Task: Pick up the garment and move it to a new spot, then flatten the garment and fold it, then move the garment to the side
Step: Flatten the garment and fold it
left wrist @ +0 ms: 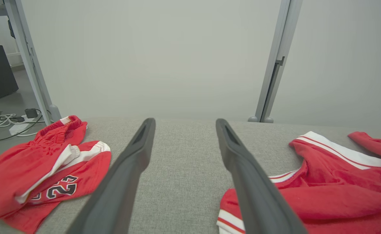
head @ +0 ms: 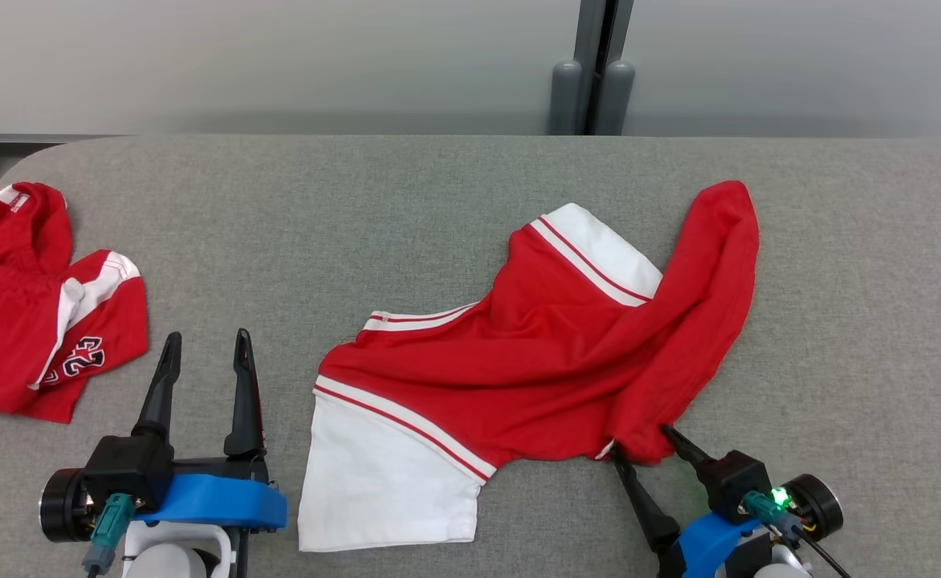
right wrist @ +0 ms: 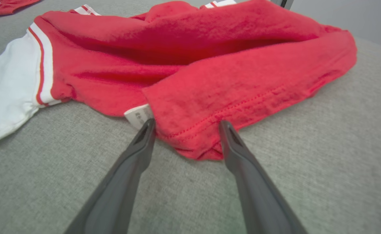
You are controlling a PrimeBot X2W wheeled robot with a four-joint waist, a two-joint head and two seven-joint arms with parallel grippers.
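Red fleecy garment with white striped-edge panels (head: 551, 353) lay crumpled at middle-right of grey woven-cloth bench (head: 406, 201). One long red part was folded over, small white label at near hem. Right jaws stood open, tips at both sides of near red hem corner. Left jaws stood open, apart from garment. Second red garment with number 23 (head: 37, 321) lay rumpled at left edge.

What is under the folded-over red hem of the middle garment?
A white label peeks out beneath the red hem, and grey tabletop surrounds it. Whatever lies deeper under the cloth is covered.
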